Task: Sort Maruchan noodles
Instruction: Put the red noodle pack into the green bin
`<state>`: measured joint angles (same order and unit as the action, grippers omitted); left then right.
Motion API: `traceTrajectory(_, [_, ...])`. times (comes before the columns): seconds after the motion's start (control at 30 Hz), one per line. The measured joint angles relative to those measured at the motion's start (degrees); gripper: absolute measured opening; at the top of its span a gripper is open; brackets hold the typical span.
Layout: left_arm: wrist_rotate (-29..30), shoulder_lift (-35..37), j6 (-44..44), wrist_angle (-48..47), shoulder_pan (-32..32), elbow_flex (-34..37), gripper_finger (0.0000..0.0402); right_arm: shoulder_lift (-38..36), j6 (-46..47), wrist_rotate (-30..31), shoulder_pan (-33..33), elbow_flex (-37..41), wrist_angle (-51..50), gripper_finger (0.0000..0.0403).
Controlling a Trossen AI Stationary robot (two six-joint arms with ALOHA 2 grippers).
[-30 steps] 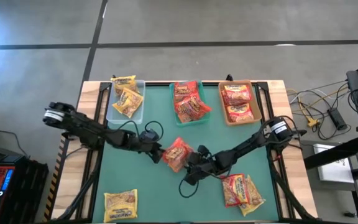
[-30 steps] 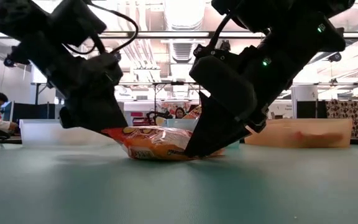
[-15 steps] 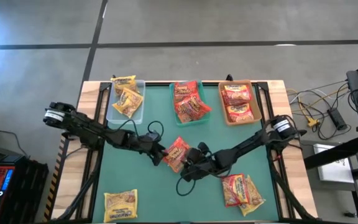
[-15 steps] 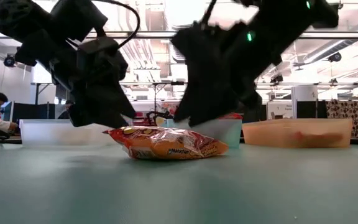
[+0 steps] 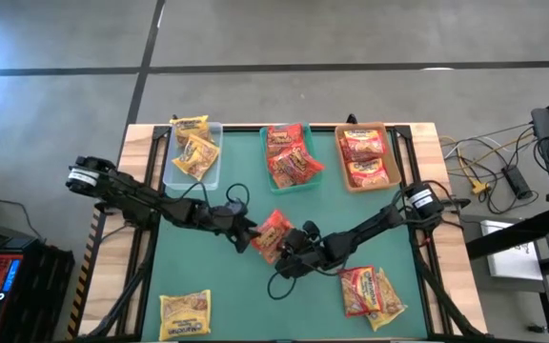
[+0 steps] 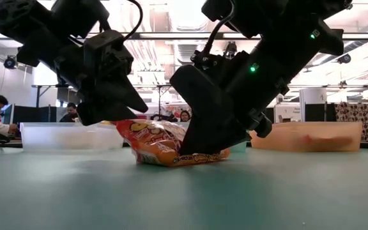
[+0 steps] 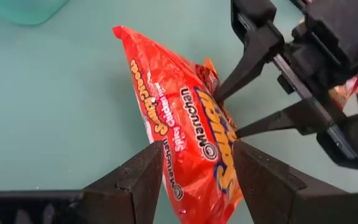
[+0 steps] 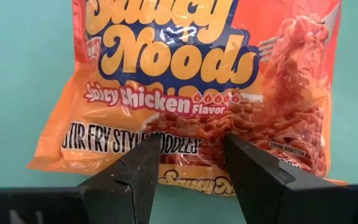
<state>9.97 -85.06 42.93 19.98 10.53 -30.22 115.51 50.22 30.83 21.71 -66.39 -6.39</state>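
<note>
An orange-red Maruchan noodle packet (image 5: 273, 234) stands tipped up at the table's middle, its lower edge (image 6: 190, 158) on the green mat. My left gripper (image 7: 197, 149) comes at it from the table's left and is shut on it. My right gripper (image 8: 185, 146) comes from the right, fingers apart, with the packet's printed face (image 8: 185, 93) before it. Both grippers also show in the low view, the left gripper (image 6: 117, 105) and the right gripper (image 6: 200, 137), one at each end of the packet. My left gripper pinches the packet's end nearest that arm (image 7: 194, 171) between its two fingers, one on each side. The fingers slant down from the table's left. That end is raised; the far lower edge stays on the mat. My right gripper's spread fingertips (image 7: 219, 96) rest against the packet's printed face near its edge (image 8: 185, 177), slanting down from the right.
At the back stand a clear tray (image 5: 172, 170) with yellow packets, a teal tray (image 5: 305, 187) with red ones and a tan tray (image 5: 389, 157) with red ones. A yellow packet (image 5: 185, 312) lies near left; two more packets (image 5: 372, 291) lie near right.
My right gripper rose off the packet, then came back down against it. The packet lay flat on the mat half a second ago; now its left end is raised and it stands tipped on its lower edge. My left gripper has tipped with it.
</note>
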Motion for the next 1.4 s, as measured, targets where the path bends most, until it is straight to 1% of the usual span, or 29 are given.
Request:
traceTrajectory(0.13, [0.1, 0.0, 2.1, 0.7, -0.3, 0.0, 0.0178, 0.1, -0.3, 0.8, 0.0, 0.0, 0.0, 0.0173])
traceTrajectory(0.33, [3.0, 0.0, 6.0, 0.3, -0.4, 0.0, 0.0178, 0.2, -2.2, 1.1, 0.0, 0.1, 0.1, 0.0173])
traceTrajectory(0.57, [3.2, -0.1, 8.6, 0.2, -0.5, 0.0, 0.0178, 0.2, -3.7, 0.9, 0.0, 0.2, 0.1, 0.0173])
traceTrajectory(0.67, [3.1, -2.0, 9.4, 1.5, -0.5, 0.0, 0.0178, 0.2, -4.2, 0.9, 0.0, 0.2, 0.2, 0.0173])
traceTrajectory(0.73, [3.1, -4.5, 10.7, 3.9, -0.5, 0.0, 0.0178, 0.2, -4.4, 1.3, 0.0, 0.2, 0.4, 0.0173])
traceTrajectory(0.83, [2.3, -8.8, 11.6, 8.4, -0.5, 0.1, 0.0178, 0.2, -5.3, 2.0, 0.0, 0.3, 1.1, 0.0173])
traceTrajectory(0.93, [-0.7, -12.1, 11.1, 14.5, -0.5, 0.1, 0.0178, 0.2, -5.7, 2.0, 0.0, 0.3, 1.2, 0.0173])
traceTrajectory(1.03, [-3.3, -14.3, 10.8, 18.2, -0.6, 0.1, 0.0178, 0.2, -6.1, 2.0, 0.0, 0.3, 1.2, 0.0173])
traceTrajectory(1.13, [-4.5, -16.3, 11.6, 21.2, -0.6, 0.0, 0.0178, 0.2, -6.7, 2.1, 0.0, 0.3, 1.1, 0.0173])
traceTrajectory(1.23, [-5.5, -17.6, 12.0, 23.4, -0.6, 0.0, 0.0178, 0.2, -6.9, 2.1, 0.0, 0.3, 0.9, 0.0173])
traceTrajectory(1.4, [-6.5, -17.0, 11.6, 22.7, -0.6, 0.0, 0.0172, 0.0, -8.3, 2.0, 0.0, 0.3, 0.9, 0.0173])
